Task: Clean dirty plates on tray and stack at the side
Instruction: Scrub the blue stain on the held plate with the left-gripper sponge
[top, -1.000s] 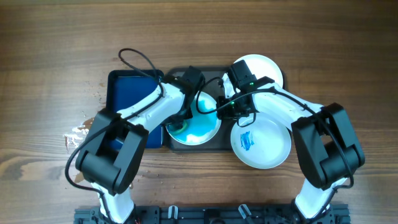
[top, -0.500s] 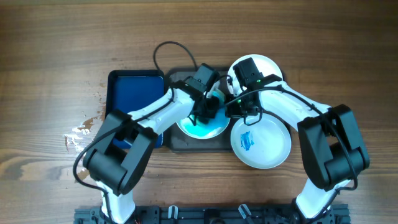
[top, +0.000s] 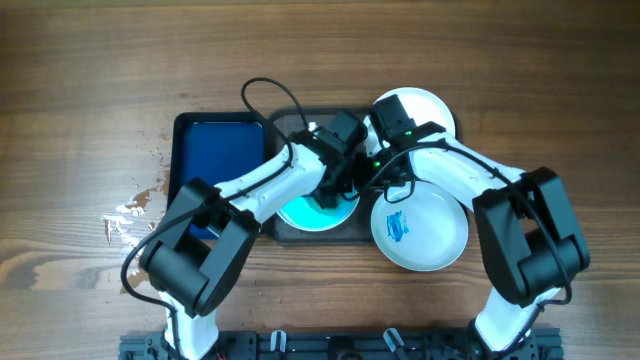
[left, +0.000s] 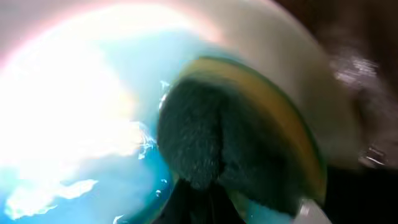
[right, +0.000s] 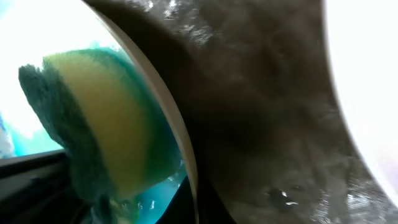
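A white plate (top: 303, 214) covered in a blue film lies on the dark grey tray (top: 290, 233). My left gripper (top: 335, 190) is shut on a yellow sponge with a dark green pad (left: 236, 143) and presses it on the plate's right part (left: 74, 124). My right gripper (top: 375, 178) is closed on that plate's right rim (right: 181, 143), with the sponge (right: 93, 124) just inside it. A second plate (top: 430, 235) with a blue smear lies on the tray's right part. A third plate (top: 425, 108) lies behind it.
A smaller deep-blue tray (top: 215, 160) sits against the grey tray's left side. Shiny wet patches lie on the wood at the left. The left arm's cable (top: 262, 92) loops over the tray's far edge. The two arms nearly touch over the tray.
My left gripper has swept the sponge from the plate's left side to its right side, close to the right gripper. The right gripper has stayed at the rim.
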